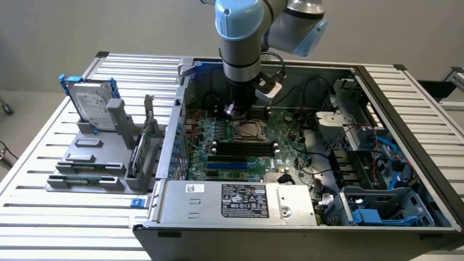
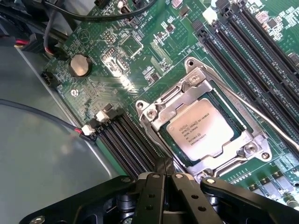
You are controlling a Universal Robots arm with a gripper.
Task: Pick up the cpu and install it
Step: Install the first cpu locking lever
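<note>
shut claw (image 2: 166,169) hovers empty near cpu (image 2: 201,135) seated in socket (image 2: 194,79).

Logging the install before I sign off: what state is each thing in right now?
cpu: lying flat in the socket.
gripper: shut, empty, near the socket.
computer case: open, motherboard exposed.
hard drive: upright in its grey stand.

Cpu (image 2: 201,135) with a smooth, matt silver-grey metal top; around it, a shiny bare-metal socket frame (image 2: 194,86) on a glossy green circuit board (image 2: 93,95). Matt black fingers (image 2: 150,196). Ribbed, pale metal surface (image 1: 43,163).
</note>
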